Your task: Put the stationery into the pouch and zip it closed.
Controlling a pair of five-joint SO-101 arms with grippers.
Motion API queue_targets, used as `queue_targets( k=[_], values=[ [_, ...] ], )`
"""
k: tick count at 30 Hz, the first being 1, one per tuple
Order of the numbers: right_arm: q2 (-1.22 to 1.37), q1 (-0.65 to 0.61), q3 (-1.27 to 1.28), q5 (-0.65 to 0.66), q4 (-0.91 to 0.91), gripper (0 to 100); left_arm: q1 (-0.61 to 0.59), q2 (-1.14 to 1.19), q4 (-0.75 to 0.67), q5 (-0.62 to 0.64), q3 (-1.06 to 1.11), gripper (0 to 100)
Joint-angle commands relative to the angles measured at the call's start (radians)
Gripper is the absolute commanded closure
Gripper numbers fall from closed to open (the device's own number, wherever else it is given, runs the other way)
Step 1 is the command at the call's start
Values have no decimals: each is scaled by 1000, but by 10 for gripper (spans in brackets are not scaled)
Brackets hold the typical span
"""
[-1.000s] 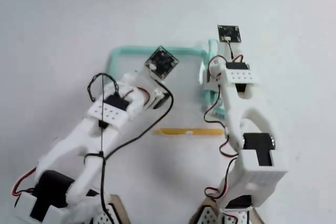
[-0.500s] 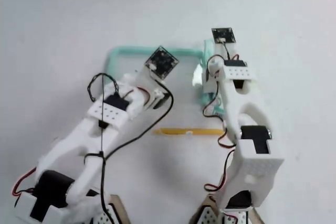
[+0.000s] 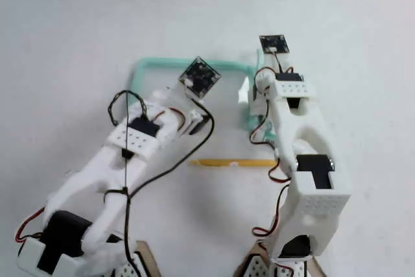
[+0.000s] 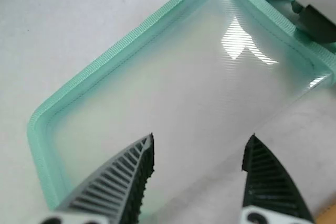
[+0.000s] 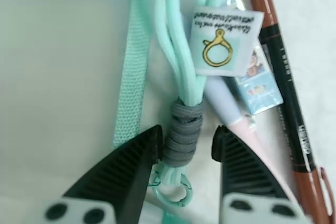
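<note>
The clear pouch with a mint-green edge lies flat at the table's middle. My left gripper hovers open over its near side, with nothing between the fingers. At the pouch's right end my right gripper is open around the grey wrap of the pouch's mint cord strap. Beside the strap lie a brown pen, a pale pink pen and a small blue item. A yellow ruler lies on the table between the two arms.
A paper tag hangs on the strap, and a mint ring clasp sits below the grey wrap. White table spreads wide to the left, right and far side. Both arm bases stand at the near edge.
The right arm has shifted a little to the left at the pouch's right end, and that end moved slightly with it. The left arm has kept still.
</note>
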Motion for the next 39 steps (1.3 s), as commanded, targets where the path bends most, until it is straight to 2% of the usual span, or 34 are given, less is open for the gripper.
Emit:
queue_targets(
  k=[1, 3, 8, 22, 25, 39],
  values=[
    [-4, -13, -35, 44, 1, 833, 1, -5, -14, 14, -6, 729],
    [5, -22, -38, 63, -1, 851, 1, -5, -14, 14, -6, 729],
    [42, -27, -84, 84, 24, 985, 1, -5, -14, 14, -6, 729],
    [50, -7, -94, 81, 56, 981, 28, -5, -12, 8, 15, 725],
    [30, -7, -104, 44, 84, 981, 39, -5, -11, 6, 15, 725],
    [-443, -22, -253, 12, 383, 981, 76, -16, 18, 12, 26, 724]
  ],
)
